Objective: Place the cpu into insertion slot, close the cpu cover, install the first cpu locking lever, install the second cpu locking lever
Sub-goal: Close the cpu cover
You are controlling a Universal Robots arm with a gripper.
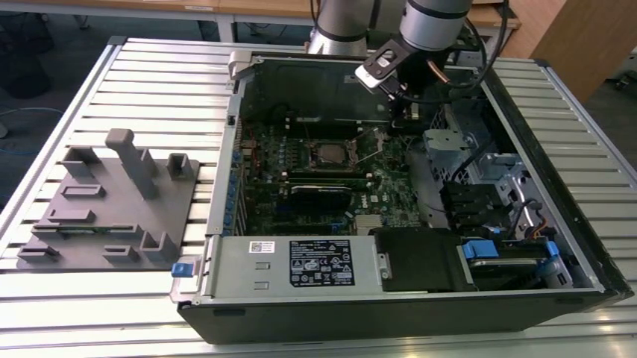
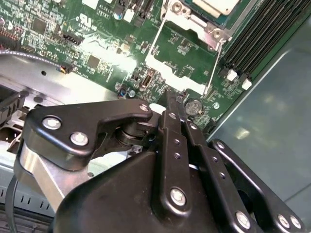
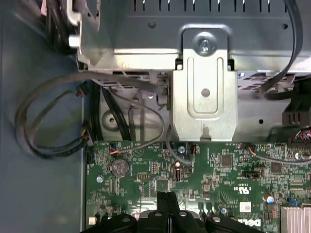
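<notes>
Ok so, nearest in the second wrist view, the end effector (image 2: 171,104) is seen with its fingers pressed together. Nothing is pinched between them, and the tips are hovering just beside the free edge of the cpu cover (image 2: 170,73). The cover looks flipped open away from the socket, since green board can be seen through its window rather than chip. Two thin wire levers (image 2: 152,46) can be made out along its sides. Neither looks hooked down, though that's hard to be sure of.

A bit further on, the cpu (image 2: 218,5) is found sitting flat in the insertion slot (image 1: 307,153), pale top up, with the memory sticks (image 2: 262,34) just beyond it. So step one can be counted as done, while closing the cover and latching both levers are judged as not yet done.

In the exterior view, everything is seen inside the open computer case (image 1: 398,313) on the slatted desk (image 1: 149,74), with the socket sitting about mid-board.
</notes>
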